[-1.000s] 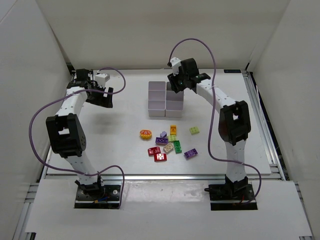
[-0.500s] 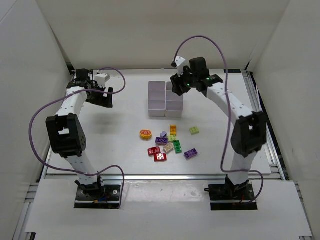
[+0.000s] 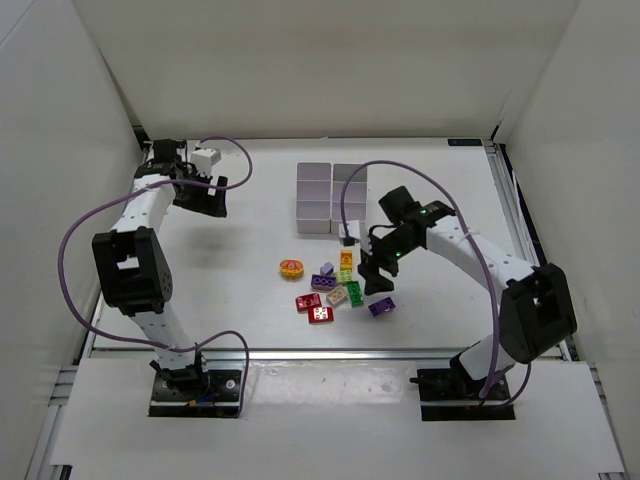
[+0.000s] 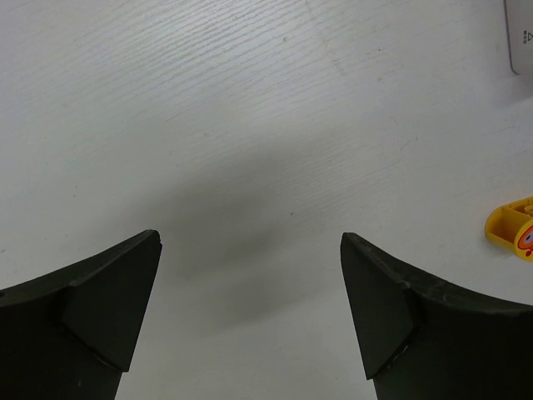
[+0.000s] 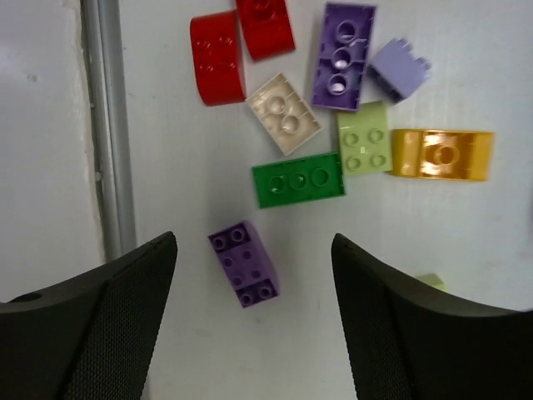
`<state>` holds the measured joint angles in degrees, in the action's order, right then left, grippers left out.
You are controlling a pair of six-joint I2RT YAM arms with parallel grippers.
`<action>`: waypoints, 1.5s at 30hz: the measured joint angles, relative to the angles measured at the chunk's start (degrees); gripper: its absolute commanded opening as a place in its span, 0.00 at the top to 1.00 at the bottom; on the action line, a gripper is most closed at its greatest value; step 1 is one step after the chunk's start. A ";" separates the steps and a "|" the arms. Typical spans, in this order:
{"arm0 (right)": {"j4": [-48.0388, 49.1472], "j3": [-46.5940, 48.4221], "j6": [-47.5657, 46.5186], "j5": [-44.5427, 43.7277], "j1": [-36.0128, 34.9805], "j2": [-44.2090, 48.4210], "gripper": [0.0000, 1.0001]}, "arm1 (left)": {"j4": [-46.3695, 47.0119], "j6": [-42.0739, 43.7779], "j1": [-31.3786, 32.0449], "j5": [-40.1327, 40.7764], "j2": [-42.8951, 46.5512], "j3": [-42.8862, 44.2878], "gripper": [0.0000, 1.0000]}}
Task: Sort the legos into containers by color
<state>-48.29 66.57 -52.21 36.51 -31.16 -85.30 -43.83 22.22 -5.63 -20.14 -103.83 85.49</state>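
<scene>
The legos lie in a loose cluster on the white table: two red [image 3: 315, 308], a tan [image 3: 337, 295], a green [image 3: 354, 292], a flat purple [image 3: 322, 282], a lime [image 3: 345, 274], an orange [image 3: 347, 257] and a round yellow-orange piece [image 3: 291, 267]. A purple brick [image 5: 244, 264] lies apart, studs up, and my right gripper [image 5: 252, 250] hovers open above it, a finger to each side. The same right gripper [image 3: 376, 278] sits at the cluster's right edge. The containers [image 3: 312, 222] stand behind the cluster. My left gripper [image 4: 250, 242] is open over bare table at the far left [image 3: 218, 190].
A metal rail [image 5: 104, 125] runs along the table's edge close to the purple brick. White enclosure walls surround the table. Purple cables loop off both arms. The yellow-orange piece [image 4: 512, 231] shows at the right edge of the left wrist view.
My right arm has swung from above the containers down to the lego cluster, and its jaws have opened wider. The left arm has not moved.
</scene>
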 measured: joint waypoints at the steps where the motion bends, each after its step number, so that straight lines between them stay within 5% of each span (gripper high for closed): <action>1: -0.52 -0.76 1.03 -0.81 -0.81 -0.63 0.22 | 0.09 0.00 0.00 0.00 0.00 -0.20 0.01; 21: 13.68 -8.55 49.99 -21.90 -4.94 -0.90 0.34 | 4.28 0.22 0.11 3.37 9.53 -14.53 0.01; 34: 15.80 -8.55 53.59 -30.86 -13.11 -5.40 0.34 | 7.50 0.20 0.11 5.03 10.21 -16.59 0.01; 45: 17.03 -8.37 55.23 -33.40 -13.11 -10.91 0.30 | 9.18 0.24 -0.74 5.62 10.21 -18.88 0.01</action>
<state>-31.27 58.19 3.03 3.11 -44.27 -96.20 -34.65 22.46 -6.37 -14.52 -93.62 66.61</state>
